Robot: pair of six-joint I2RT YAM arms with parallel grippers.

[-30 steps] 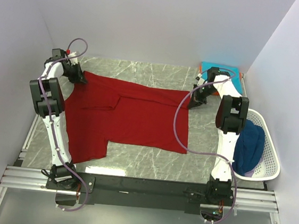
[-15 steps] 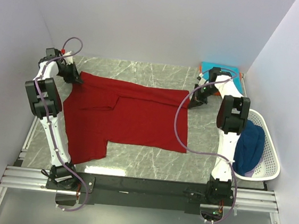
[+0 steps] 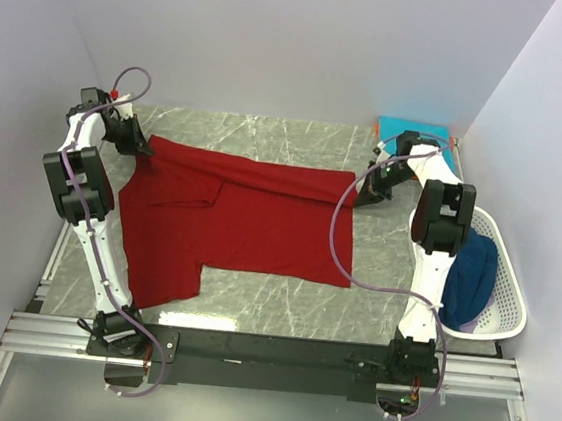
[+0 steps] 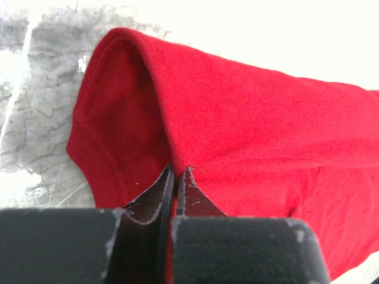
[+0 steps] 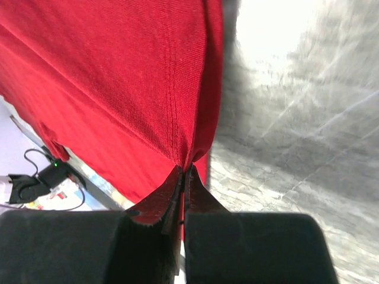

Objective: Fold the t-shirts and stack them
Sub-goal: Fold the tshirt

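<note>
The dark red t-shirt (image 3: 240,216) lies spread across the marble table, its far part folded over. My left gripper (image 3: 139,145) is shut on its far left corner; in the left wrist view the cloth (image 4: 249,124) is pinched between the closed fingers (image 4: 177,177). My right gripper (image 3: 363,191) is shut on the far right corner, with the hem (image 5: 148,77) pinched between its fingers (image 5: 185,174). A folded teal t-shirt (image 3: 420,135) lies at the back right with an orange edge under it. The navy blue t-shirt (image 3: 470,276) sits in the basket.
The white mesh basket (image 3: 510,305) stands at the right edge beside the right arm. White walls close in the table at left, back and right. The metal rail (image 3: 266,355) with the arm bases runs along the near edge.
My left gripper has moved left and a little farther back, pulling the shirt's far left corner outward. My right gripper has barely moved.
</note>
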